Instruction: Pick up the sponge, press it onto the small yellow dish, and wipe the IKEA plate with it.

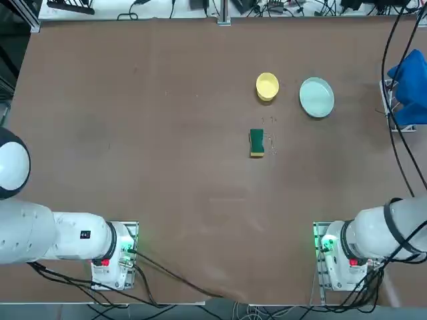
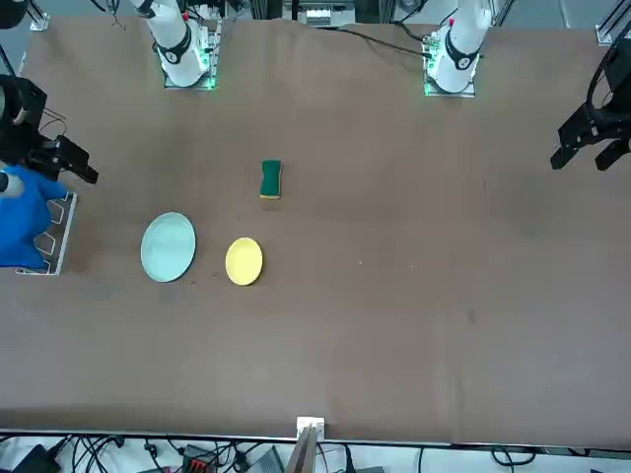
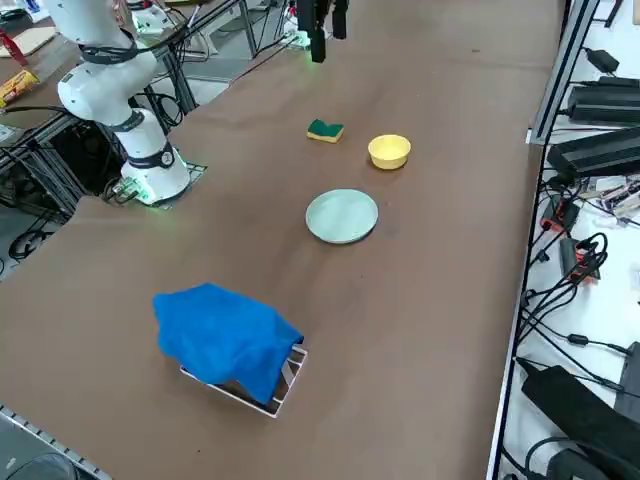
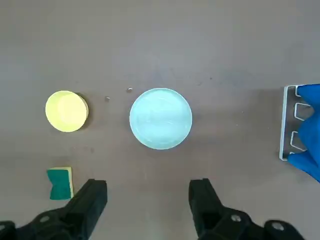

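The sponge (image 1: 257,143) (image 2: 270,179) (image 3: 326,131) lies flat on the brown table, green side up, nearer the arm bases than the small yellow dish (image 1: 267,87) (image 2: 244,261) (image 3: 389,151). The IKEA plate (image 1: 316,97) (image 2: 169,246) (image 3: 342,216) sits beside the dish, apart from it. My right gripper (image 4: 147,187) hangs high above the table, open and holding nothing. In the wrist view the plate (image 4: 160,118) is straight ahead of the fingers, with the dish (image 4: 66,111) and sponge (image 4: 61,183) off to one side. The front view shows the gripper (image 2: 77,166) at the table's edge.
A blue cloth (image 1: 410,87) (image 2: 25,217) (image 3: 225,335) (image 4: 307,130) drapes over a small metal rack (image 4: 287,122) at the table's right edge, past the plate. Cables (image 1: 393,133) hang near that rack. Bare brown tabletop (image 1: 167,133) spreads left of the sponge.
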Tool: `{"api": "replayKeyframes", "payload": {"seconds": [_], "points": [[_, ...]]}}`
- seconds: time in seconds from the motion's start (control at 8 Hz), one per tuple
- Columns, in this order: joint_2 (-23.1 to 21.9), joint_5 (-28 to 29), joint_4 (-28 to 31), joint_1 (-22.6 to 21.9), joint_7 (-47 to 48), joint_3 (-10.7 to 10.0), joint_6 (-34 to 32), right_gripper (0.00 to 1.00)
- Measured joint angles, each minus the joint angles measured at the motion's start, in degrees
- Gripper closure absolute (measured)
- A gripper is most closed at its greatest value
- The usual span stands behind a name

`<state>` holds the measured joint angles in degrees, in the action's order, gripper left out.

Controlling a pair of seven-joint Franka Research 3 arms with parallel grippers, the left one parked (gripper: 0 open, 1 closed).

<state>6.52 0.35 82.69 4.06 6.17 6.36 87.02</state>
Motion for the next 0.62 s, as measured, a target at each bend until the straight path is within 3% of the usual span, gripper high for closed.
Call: {"api": "replayKeyframes", "payload": {"seconds": [0.62], "points": [[0.0, 0.0, 0.0, 0.0, 0.0, -0.1, 0.0, 0.00]]}}
